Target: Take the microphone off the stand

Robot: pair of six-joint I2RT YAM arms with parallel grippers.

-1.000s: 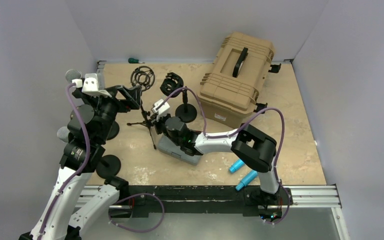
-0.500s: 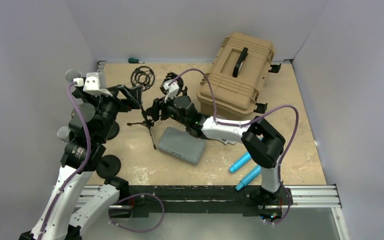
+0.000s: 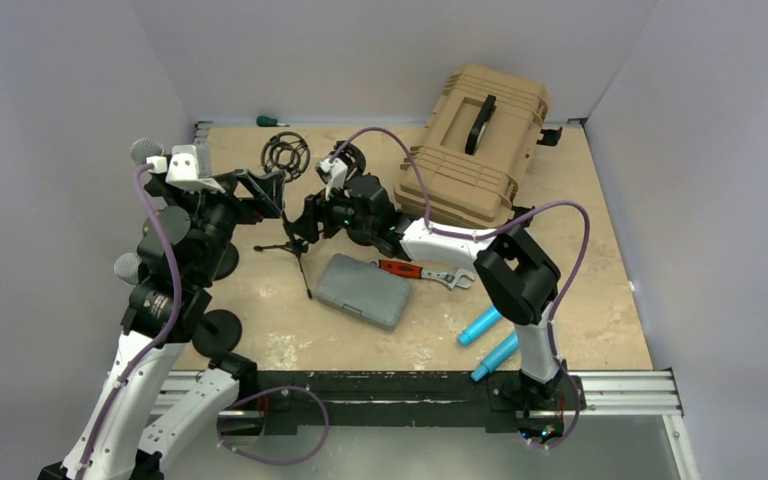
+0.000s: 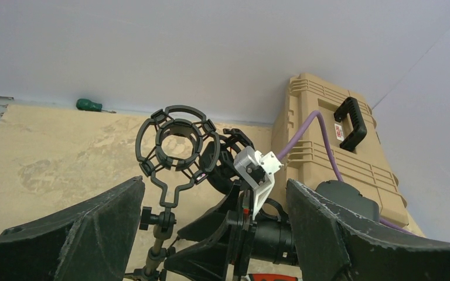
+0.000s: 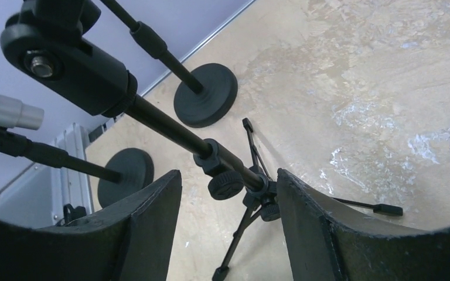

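Grey mesh-headed microphones (image 3: 146,150) (image 3: 127,267) sit on round-based stands at the far left, partly hidden behind my left arm. One silver microphone body (image 5: 7,111) shows at the left edge of the right wrist view. My left gripper (image 3: 268,190) (image 4: 215,184) is raised and open, holding nothing, facing the empty shock mount (image 4: 173,143) on the small tripod stand (image 3: 298,240). My right gripper (image 3: 296,230) (image 5: 228,175) is open, with the tripod's pole (image 5: 170,126) and hub between its fingers (image 5: 152,216); no contact shows.
A tan hard case (image 3: 475,155) stands at the back right. A grey box (image 3: 364,290) and a red-handled wrench (image 3: 420,272) lie mid-table, and two blue cylinders (image 3: 488,340) near the front. Round stand bases (image 5: 205,102) (image 5: 126,170) and a green screwdriver (image 3: 268,121) are nearby.
My right gripper turned at the tripod stand and opened. The wrench now shows beside the box. The left arm has stayed still.
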